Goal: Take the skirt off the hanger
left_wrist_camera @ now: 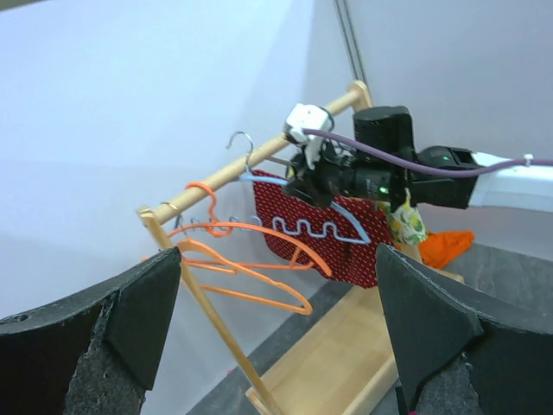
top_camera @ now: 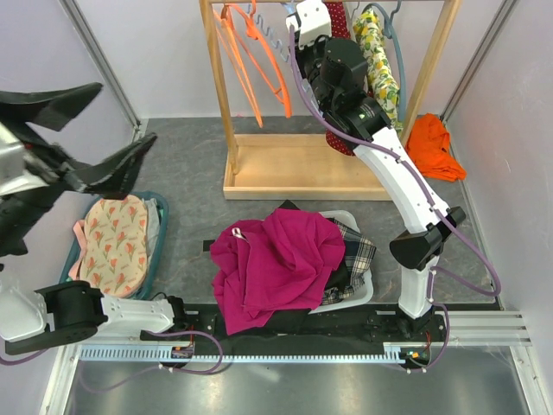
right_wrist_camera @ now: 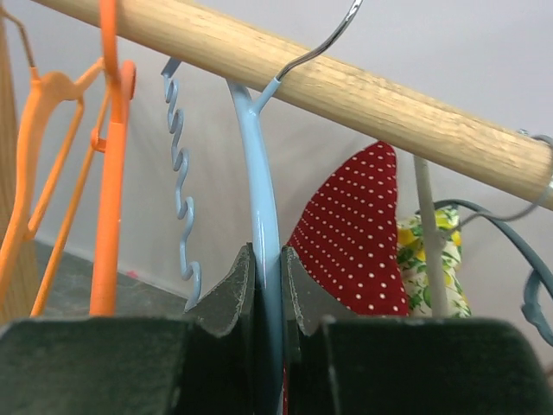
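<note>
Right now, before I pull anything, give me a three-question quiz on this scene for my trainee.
1. True or false: the right fingers are shut on the blue hanger.
2. The red dotted skirt hangs from: A) an orange hanger; B) a hanger behind the blue one; C) the basket.
3. Fill in: the left fingers are ____.
Key: 1 true; 2 B; 3 open.

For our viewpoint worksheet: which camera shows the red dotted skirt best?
Left wrist: the skirt hangs almost whole from the rail. Right wrist shows one corner beside the hanger; top external shows only slivers behind the right arm.
</note>
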Motion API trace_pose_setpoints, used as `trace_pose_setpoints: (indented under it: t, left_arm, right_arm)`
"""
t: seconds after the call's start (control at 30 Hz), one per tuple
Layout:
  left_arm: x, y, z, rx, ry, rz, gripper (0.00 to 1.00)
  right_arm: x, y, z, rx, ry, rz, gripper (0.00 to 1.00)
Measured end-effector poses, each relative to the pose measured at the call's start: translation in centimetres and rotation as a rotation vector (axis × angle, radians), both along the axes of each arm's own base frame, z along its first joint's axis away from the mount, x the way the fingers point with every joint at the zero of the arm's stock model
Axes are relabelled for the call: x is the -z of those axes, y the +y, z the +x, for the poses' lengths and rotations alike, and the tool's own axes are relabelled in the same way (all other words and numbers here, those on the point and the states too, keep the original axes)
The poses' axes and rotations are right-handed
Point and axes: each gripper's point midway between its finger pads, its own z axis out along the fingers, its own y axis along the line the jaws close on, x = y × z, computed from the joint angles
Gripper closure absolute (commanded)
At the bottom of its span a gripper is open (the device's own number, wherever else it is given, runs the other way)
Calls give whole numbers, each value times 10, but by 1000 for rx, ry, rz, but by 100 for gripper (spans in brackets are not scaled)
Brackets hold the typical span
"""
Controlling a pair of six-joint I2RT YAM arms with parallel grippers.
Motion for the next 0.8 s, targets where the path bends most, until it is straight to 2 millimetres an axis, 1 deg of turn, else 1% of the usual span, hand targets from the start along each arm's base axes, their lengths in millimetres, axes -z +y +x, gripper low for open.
trace_pose_setpoints:
  t: [0.1,0.17,0.27,0.37,0.47,0.57,0.63,0.77,0.8]
  left_arm:
    - [-9,20,-4,-28,-20,-45,1]
    - [-10,25,-4,-44,-21,-51,1]
    - [-7,23,-1,-53,-16,-40,1]
    - [-5,21,1,-58,-13,-31,1]
    - [-2,21,3,-70,-8,-24,1]
    - [1,20,5,-83,-1,-13,1]
    - [3,19,7,-88,3,-7,1]
    - [5,18,9,-98,6,-1,1]
    - [5,18,9,-100,6,1,1]
  right_arm:
    - [2,9,-5,-57,22,-7,100]
    - [2,13,-7,-83,30,-9,100]
    - [3,17,-11,-110,40,-12,100]
    - [7,21,-10,-121,49,-16,100]
    - [17,25,-7,-125,72,-32,100]
    - [35,27,-2,-120,110,-54,100]
    - [42,28,1,-114,114,-57,100]
    - [42,27,-3,-117,105,-49,100]
    - [42,26,-5,-119,103,-46,99]
